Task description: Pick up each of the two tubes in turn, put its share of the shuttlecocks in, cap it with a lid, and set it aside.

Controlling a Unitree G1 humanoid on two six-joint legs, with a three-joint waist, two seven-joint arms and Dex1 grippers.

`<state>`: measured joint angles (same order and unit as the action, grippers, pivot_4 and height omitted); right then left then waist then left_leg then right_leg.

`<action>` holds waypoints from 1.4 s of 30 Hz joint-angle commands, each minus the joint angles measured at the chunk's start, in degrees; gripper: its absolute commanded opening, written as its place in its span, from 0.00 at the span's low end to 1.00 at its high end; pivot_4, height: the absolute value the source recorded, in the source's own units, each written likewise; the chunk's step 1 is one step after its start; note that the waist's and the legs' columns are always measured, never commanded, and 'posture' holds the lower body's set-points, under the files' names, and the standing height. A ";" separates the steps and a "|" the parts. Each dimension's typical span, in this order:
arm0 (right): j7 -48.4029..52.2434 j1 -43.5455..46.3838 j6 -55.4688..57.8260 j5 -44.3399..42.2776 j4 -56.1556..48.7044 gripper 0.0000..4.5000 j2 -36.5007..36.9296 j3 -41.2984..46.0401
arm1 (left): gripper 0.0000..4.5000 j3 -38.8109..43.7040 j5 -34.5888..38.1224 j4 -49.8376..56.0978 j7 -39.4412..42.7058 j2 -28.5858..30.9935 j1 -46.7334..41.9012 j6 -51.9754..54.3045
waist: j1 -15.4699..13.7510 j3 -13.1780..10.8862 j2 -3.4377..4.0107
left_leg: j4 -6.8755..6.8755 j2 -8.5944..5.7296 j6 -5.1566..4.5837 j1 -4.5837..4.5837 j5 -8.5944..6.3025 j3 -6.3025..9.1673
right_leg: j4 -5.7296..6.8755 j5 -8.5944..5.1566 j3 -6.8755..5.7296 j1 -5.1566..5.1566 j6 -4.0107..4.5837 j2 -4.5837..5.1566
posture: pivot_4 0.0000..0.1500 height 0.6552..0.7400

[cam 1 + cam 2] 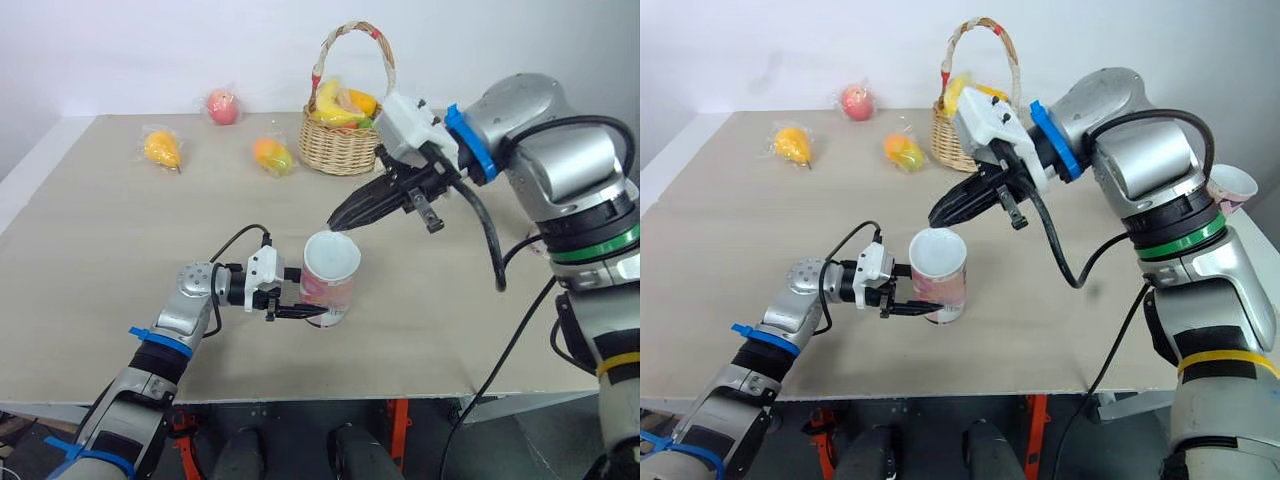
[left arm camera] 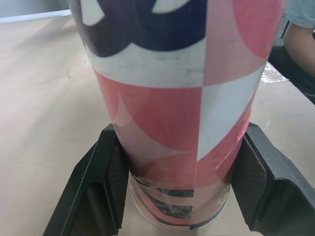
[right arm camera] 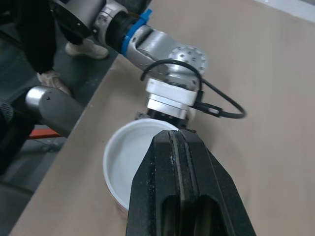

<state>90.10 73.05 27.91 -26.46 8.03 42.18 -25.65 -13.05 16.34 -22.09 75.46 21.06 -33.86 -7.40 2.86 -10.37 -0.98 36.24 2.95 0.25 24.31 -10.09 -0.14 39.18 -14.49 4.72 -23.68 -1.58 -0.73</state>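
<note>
A tube (image 1: pixel 328 290) patterned in red, white and dark blue stands upright on the beige table (image 1: pixel 100 300), near the middle front. A white lid (image 1: pixel 331 252) sits on its top. My left gripper (image 1: pixel 300 312) is shut on the tube low down, near its base; in the left wrist view both black fingers (image 2: pixel 106 182) press against the tube (image 2: pixel 182 123). My right gripper (image 1: pixel 337 219) is shut with nothing between its fingers. Its tips hover just above the far edge of the lid (image 3: pixel 125 160).
A wicker basket (image 1: pixel 345 140) of fruit stands at the back of the table, behind my right arm. Three bagged fruits (image 1: pixel 223 106) (image 1: pixel 162 148) (image 1: pixel 272 155) lie at the back left. A second patterned tube is off to the right. A person's legs (image 3: pixel 34 29) stand beside the table's edge.
</note>
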 commanded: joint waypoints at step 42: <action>2.40 -8.97 -18.54 23.99 -2.96 0.01 -1.57 -14.72 | 0.56 0.91 -2.18 -1.13 -1.50 2.15 1.53 0.36 | 0.07 1.14 -0.28 | -0.55 0.03 0.02 -0.90 -0.01 -0.09 | 0.00 -0.30 0.03 0.48 0.53 -0.01 | 1.00 1.00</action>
<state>89.75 68.31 10.20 -6.17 4.87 39.20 -32.13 -13.19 15.55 -22.62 74.57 21.62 -32.84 -7.09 2.93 -9.23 -1.26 35.65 2.98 0.27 23.39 -10.11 -0.23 39.18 -14.82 4.74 -23.20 -1.02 -0.74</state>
